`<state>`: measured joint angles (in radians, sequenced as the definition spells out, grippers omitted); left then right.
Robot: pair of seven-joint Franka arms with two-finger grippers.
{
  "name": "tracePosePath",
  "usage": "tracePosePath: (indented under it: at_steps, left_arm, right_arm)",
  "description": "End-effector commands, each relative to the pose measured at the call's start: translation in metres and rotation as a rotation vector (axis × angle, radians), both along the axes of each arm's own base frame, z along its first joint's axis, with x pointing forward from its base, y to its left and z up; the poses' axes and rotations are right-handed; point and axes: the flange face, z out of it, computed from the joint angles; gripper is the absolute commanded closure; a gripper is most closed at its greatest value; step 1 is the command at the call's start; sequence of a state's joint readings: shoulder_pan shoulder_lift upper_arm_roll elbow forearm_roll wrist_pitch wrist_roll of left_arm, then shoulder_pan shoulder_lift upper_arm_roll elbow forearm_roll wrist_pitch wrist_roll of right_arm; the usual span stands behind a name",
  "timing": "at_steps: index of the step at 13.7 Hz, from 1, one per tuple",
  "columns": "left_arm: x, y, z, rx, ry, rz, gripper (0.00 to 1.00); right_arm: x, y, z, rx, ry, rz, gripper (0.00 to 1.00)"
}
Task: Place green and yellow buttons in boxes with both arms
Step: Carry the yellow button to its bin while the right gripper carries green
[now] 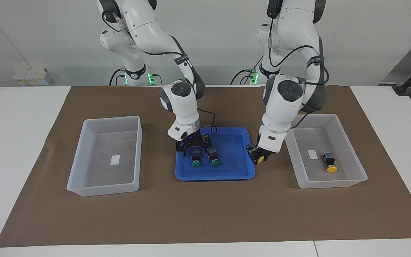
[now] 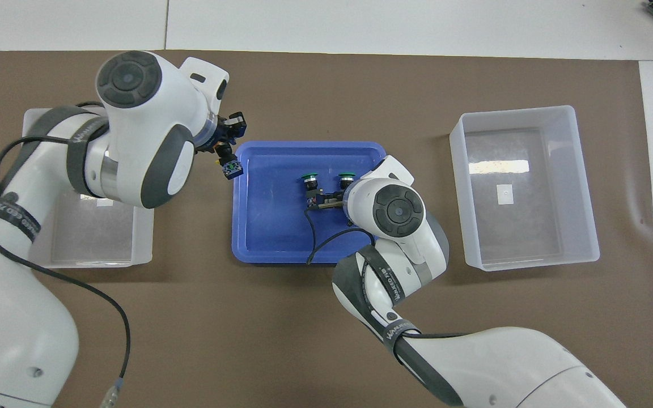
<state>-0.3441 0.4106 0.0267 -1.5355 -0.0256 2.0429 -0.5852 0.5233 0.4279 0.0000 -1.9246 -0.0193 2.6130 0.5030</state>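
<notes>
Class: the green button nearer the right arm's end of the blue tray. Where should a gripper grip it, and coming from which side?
That green button lies on its side in the blue tray, cap away from the robots. Probably best: come from above and pinch the blocky black body's flat sides, not the rounded cap.

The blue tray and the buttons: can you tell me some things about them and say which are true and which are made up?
1. Two green buttons lie in the blue tray. True.
2. The left gripper holds a green button. False: it is shut on a yellow button.
3. One box has a yellow button in it. True.
4. The other box holds two buttons. False: none lies in it.
5. The right gripper is over the tray. True.
</notes>
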Motion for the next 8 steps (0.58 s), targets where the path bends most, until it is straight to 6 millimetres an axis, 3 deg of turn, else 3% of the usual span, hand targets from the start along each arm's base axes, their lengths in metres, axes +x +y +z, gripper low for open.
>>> tracePosePath:
  at_steps: [1, 5, 8]
  left_arm:
    - [0.011, 0.052, 0.011, 0.001, 0.047, -0.078, 1.00]
    - [0.019, 0.122, 0.020, 0.005, 0.050, -0.192, 1.00]
    - [0.020, 0.176, 0.019, 0.012, 0.063, -0.266, 1.00]
  right_arm:
    - [-0.001, -0.002, -0.002, 0.006, -0.011, 0.001, 0.99]
    - [0.005, -0.005, 0.015, 0.003, -0.028, 0.019, 1.00]
    - [0.012, -0.015, 0.048, 0.000, -0.030, 0.002, 1.00]
